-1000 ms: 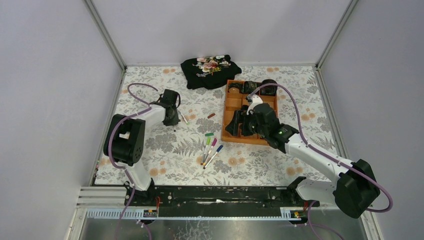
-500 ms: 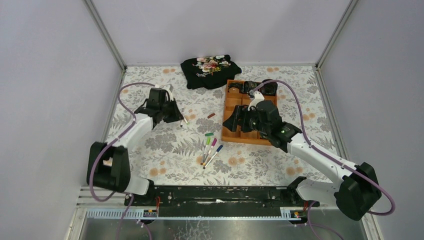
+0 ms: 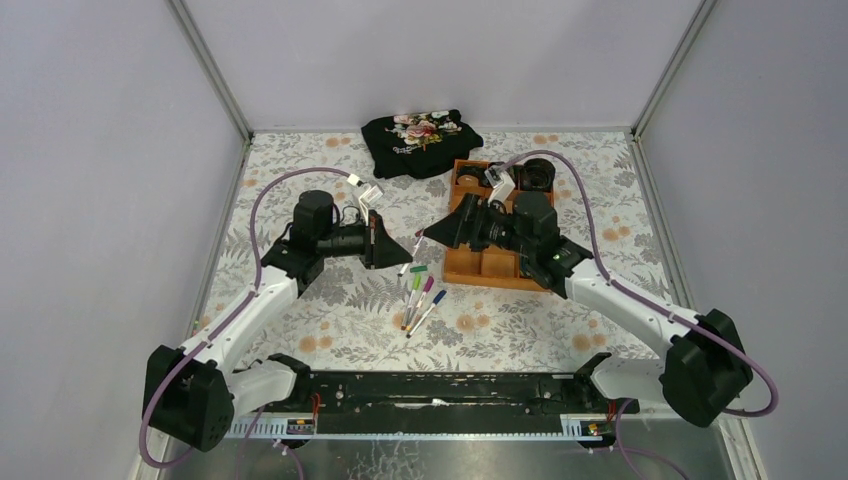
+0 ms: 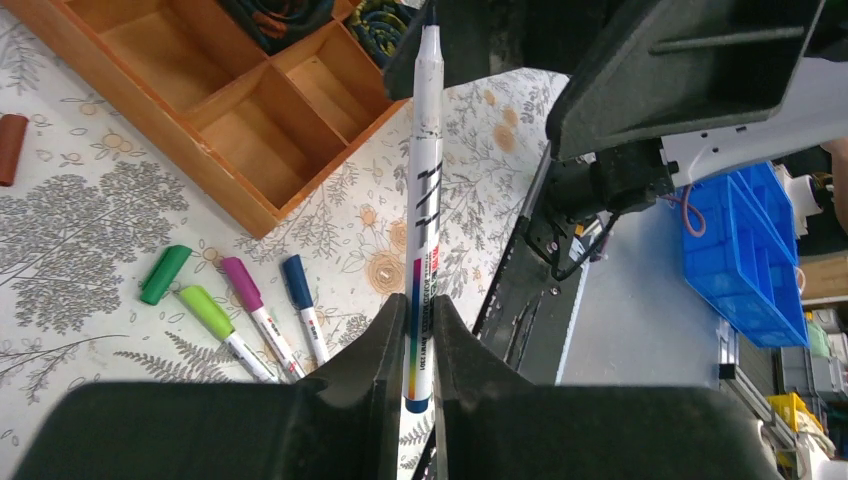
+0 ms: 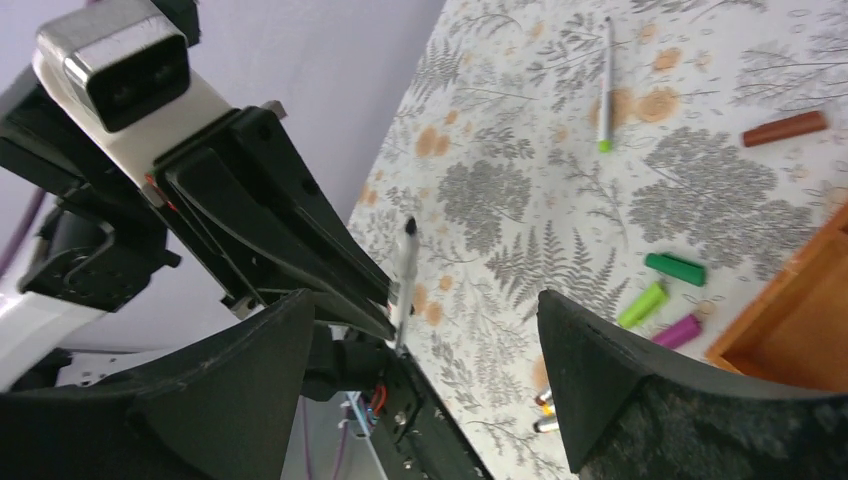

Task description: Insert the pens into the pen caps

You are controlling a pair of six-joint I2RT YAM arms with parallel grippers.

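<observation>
Holding the pen (image 4: 425, 170) clamped in your left gripper (image 4: 420, 325), mid-air and aimed between the empty, wide-spread jaws of the right gripper (image 5: 422, 300), you risk a skewed handover: a sideways nudge could pivot it loose. The dark green cap (image 4: 165, 273) lies on the table (image 4: 80, 230).

In my left wrist view the top end of the pen (image 4: 424, 180) is lost against the dark finger of my right tool (image 3: 447, 230). My left tool (image 4: 412, 330) covers the lower barrels of the three capped pens (image 4: 243, 285) on the bench. The dark red cap (image 4: 8, 148) is cut by that view's left edge. From above, my right arm (image 3: 620, 300) hides much of the orange tray (image 3: 478, 266).
</observation>
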